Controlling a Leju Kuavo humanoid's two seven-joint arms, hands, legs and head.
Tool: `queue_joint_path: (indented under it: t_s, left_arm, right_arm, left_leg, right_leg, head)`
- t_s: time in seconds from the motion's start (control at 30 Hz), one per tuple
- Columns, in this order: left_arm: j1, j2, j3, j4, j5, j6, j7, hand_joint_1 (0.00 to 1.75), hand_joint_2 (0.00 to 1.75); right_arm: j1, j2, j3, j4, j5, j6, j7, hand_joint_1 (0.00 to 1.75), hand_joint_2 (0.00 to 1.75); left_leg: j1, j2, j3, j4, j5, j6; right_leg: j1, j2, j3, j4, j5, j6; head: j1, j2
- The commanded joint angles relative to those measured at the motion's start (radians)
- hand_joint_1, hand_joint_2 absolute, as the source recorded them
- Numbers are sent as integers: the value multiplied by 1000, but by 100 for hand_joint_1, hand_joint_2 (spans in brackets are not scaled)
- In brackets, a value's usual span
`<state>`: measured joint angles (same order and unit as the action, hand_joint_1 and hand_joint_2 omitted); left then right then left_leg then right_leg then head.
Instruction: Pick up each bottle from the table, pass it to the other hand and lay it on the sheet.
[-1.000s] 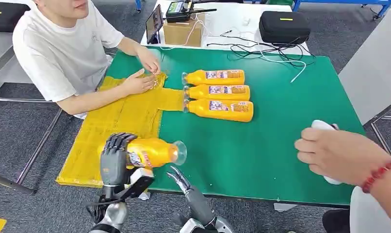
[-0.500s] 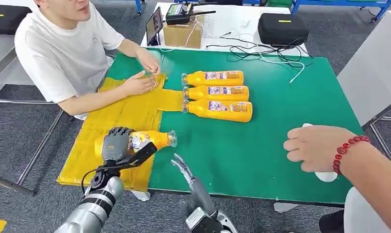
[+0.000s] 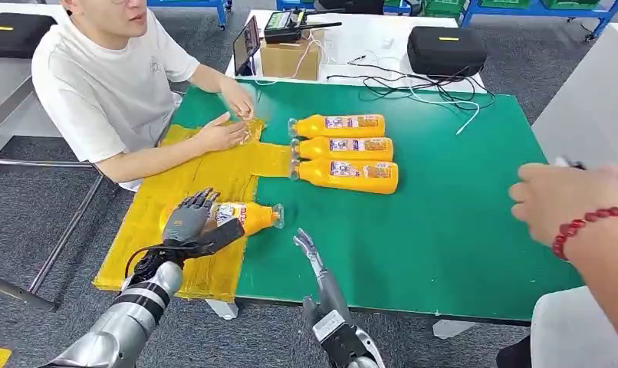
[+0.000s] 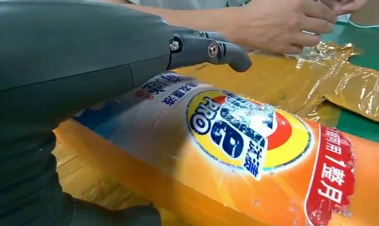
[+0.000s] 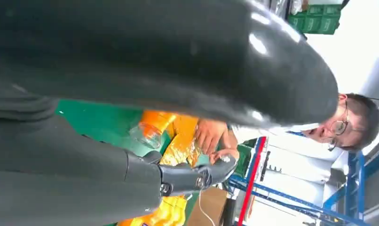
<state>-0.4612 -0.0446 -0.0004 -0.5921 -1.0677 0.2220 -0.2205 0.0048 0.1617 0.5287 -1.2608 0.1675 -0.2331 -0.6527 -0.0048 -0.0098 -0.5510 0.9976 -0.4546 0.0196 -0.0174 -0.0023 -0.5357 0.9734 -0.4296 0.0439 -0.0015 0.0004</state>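
Head view: the left hand [image 3: 189, 220] covers the base end of the orange bottle [image 3: 243, 215] lying at the yellow sheet's [image 3: 185, 184] edge, so fingertip contact cannot be judged. The right hand [image 3: 315, 261] is seen edge-on; its finger spread is unclear. A person's hand [image 3: 560, 201] is blurred and cut by the right edge. Left wrist view: the bottle [image 4: 253, 160] runs past the frame, cap unseen.

Bare green table [image 3: 413, 238] ahead; three bottles [image 3: 344, 149] beyond; person's hand [image 3: 567, 201] rightward
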Motion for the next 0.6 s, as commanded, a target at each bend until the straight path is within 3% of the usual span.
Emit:
queue_joint_path:
  t_s: [0.03, 0.07, 0.2, 0.33, 0.37, 0.4, 0.6]
  left_arm:
    - [151, 13, -105, -135, 270, -116, -123, 0, 175]
    - [185, 15, -136, -205, 325, -143, -137, 0, 0]
    - [287, 16, -214, -422, 513, -166, -177, 0, 0]
    - [338, -71, -204, -637, 721, 15, -272, 0, 0]
    - [334, -76, -214, -671, 750, 31, -282, 0, 175]
    - [330, -92, -212, -719, 796, 94, -343, 0, 175]
    - [334, -102, -242, -822, 898, 185, -395, 0, 175]
  right_arm:
    - [-11, 1, -42, 17, -2, 10, -3, 0, 0]
    - [-9, 0, -43, 18, -1, 8, -9, 0, 0]
    - [-8, 0, -50, 18, -4, 7, -18, 0, 0]
    - [9, -8, -42, -17, 15, -28, -24, 0, 0]
    - [9, -12, -35, -21, 23, -36, -25, 0, 0]
    - [-1, -15, -24, -15, 33, -44, -29, 0, 0]
    - [-21, -21, -8, -6, 55, -74, -45, 0, 0]
  left_leg:
    - [0, 5, -1, -2, 0, -1]
    - [0, 4, -1, -1, 0, -1]
    - [0, 2, -4, -1, 1, -1]
    - [0, 3, -5, 0, -1, 0]
    - [0, 1, -7, 1, -1, 0]
    - [1, 0, -10, 3, -1, -1]
    - [1, 2, -19, 3, 0, 0]
  right_leg:
    - [0, 4, -2, -2, 2, -1]
    - [0, 4, -2, -1, 1, -1]
    - [0, 2, -6, -2, 2, -1]
    - [0, 1, -6, 0, 1, 0]
    - [0, -2, -7, 0, 0, 0]
    - [1, -3, -11, 1, 0, -1]
    - [1, -1, -20, 1, 2, 1]
  head:
    - [0, 0]
    - [0, 0]
    - [0, 0]
    - [0, 0]
    - [0, 0]
    - [0, 0]
    - [0, 0]
